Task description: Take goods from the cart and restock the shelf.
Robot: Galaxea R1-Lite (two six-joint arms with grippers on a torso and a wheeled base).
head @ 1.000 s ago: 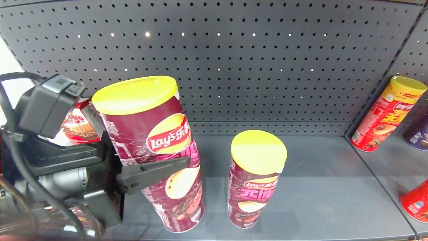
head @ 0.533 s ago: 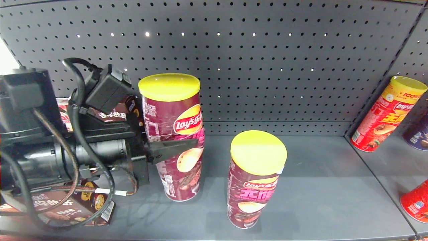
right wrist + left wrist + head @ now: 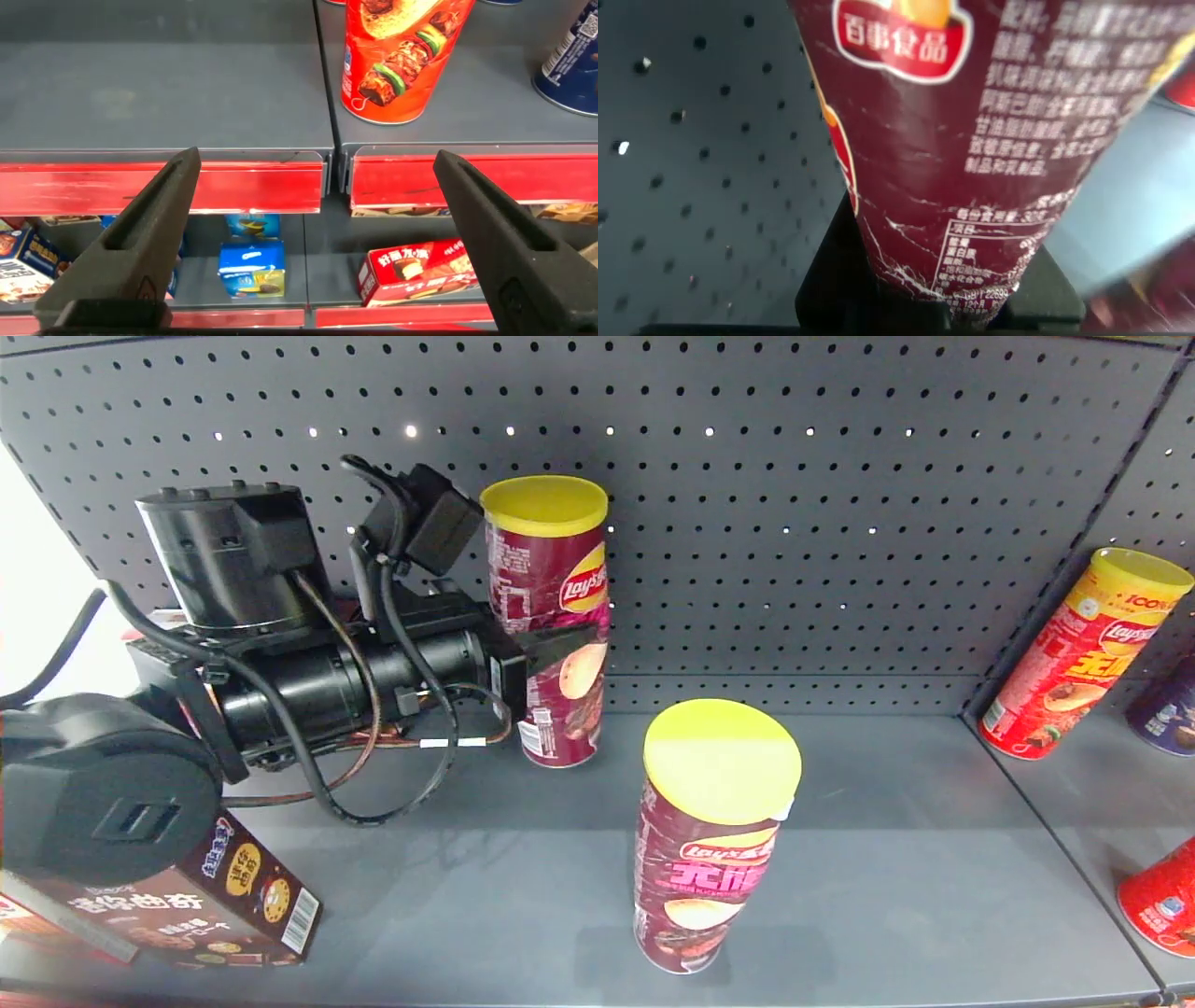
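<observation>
My left gripper (image 3: 558, 639) is shut on a maroon chip can (image 3: 549, 588) with a yellow lid. It holds the can upright at the back of the grey shelf (image 3: 887, 859), close to the pegboard wall (image 3: 747, 523). I cannot tell whether the can's base rests on the shelf. In the left wrist view the can's printed side (image 3: 962, 140) is right up close. A second maroon can (image 3: 714, 840) stands nearer the front edge, to the right of the held one. My right gripper (image 3: 327, 252) is open in front of a red price rail (image 3: 234, 187) with nothing between its fingers.
A red and yellow can (image 3: 1083, 653) stands on the neighbouring shelf bay at the right, with another red can (image 3: 1162, 901) below it. A brown cookie box (image 3: 187, 905) lies at the shelf's front left. A red can (image 3: 402, 56) stands above the rail, and small boxes (image 3: 252, 266) sit on the lower shelf.
My left arm has carried the maroon can from the shelf's front left deep toward the pegboard and to the right. The cookie box is now uncovered. The second can has not moved.
</observation>
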